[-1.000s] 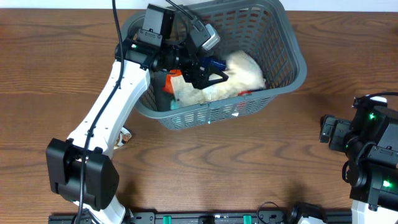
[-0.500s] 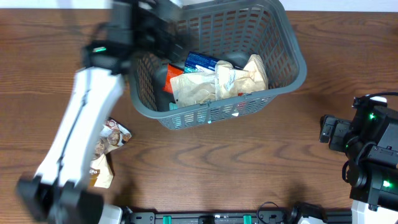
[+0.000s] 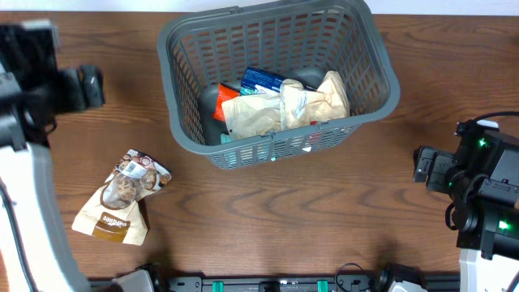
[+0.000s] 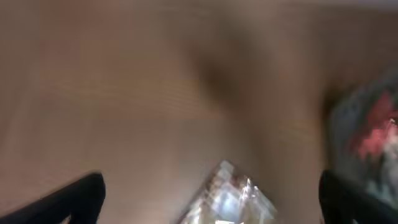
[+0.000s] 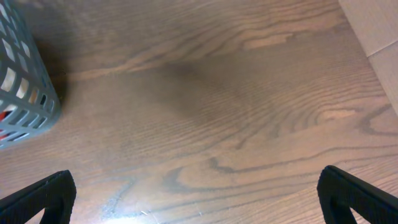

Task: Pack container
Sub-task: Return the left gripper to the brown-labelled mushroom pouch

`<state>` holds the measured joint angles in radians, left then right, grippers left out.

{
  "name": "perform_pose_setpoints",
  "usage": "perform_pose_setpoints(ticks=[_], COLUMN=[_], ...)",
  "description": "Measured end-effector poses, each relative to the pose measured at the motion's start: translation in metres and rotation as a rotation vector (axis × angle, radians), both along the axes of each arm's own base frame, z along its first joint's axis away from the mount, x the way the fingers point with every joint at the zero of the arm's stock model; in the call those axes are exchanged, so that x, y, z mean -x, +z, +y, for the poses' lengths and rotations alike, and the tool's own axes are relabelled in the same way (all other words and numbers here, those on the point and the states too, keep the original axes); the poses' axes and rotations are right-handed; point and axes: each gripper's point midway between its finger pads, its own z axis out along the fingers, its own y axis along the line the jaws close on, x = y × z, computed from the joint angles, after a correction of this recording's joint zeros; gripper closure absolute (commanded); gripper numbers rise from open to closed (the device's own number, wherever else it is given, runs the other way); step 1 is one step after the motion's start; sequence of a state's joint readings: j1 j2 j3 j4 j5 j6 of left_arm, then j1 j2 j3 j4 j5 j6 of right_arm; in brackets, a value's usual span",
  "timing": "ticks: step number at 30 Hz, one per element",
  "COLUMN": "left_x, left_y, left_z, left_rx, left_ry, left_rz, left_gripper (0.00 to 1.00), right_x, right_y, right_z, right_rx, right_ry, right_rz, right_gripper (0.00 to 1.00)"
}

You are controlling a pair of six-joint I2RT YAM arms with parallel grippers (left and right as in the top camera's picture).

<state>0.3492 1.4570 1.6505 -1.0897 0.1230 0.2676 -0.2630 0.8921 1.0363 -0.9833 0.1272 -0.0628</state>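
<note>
The dark grey slatted container [image 3: 381, 61] stands at the table's top middle and holds several snack packs, among them a cream crumpled bag [image 3: 284, 109] and a blue pack [image 3: 263, 79]. A brown cookie snack pack [image 3: 120, 199] lies on the table to the container's lower left. My left gripper [image 4: 211, 205] is open and empty, blurred, over the table with that pack [image 4: 227, 196] between its fingers' line of sight. My left arm [image 3: 32, 89] is at the far left. My right gripper [image 5: 199, 199] is open and empty over bare wood at the right [image 3: 434, 170].
The container's corner [image 5: 25, 93] shows at the left of the right wrist view. A pale surface [image 5: 379, 31] borders the table at that view's upper right. Robot bases line the front edge.
My left arm swung out of the container to the far left, leaving packs inside. The cookie snack pack is now uncovered. The right arm stayed still.
</note>
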Motion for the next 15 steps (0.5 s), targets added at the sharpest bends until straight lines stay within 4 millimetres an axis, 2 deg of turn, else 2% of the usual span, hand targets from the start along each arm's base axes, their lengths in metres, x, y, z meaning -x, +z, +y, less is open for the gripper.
perform_pose_setpoints(ticks=[1, 4, 7, 12, 15], left_x=[0.007, 0.014, 0.025, 0.041, 0.055], left_y=[-0.018, -0.057, -0.091, -0.127, -0.142], left_z=[0.005, 0.018, 0.019, 0.011, 0.004], left_rx=[0.012, 0.052, 0.107, 0.178, 0.210], left_ry=[-0.006, -0.008, -0.017, -0.049, -0.077], left_rz=[0.082, 0.226, 0.375, 0.545, 0.620], left_gripper=[0.01, 0.01, 0.01, 0.01, 0.01], right_x=[0.000, 0.000, 0.000, 0.000, 0.000], right_y=[0.000, 0.000, 0.000, 0.000, 0.000], right_z=[0.000, 0.000, 0.000, 0.000, 0.000], right_rx=[0.000, 0.001, 0.000, 0.000, 0.000], right_ry=[0.000, 0.000, 0.000, 0.000, 0.000], right_rz=[-0.001, -0.002, -0.002, -0.001, -0.001], right_gripper=[0.01, 0.01, 0.01, 0.01, 0.01])
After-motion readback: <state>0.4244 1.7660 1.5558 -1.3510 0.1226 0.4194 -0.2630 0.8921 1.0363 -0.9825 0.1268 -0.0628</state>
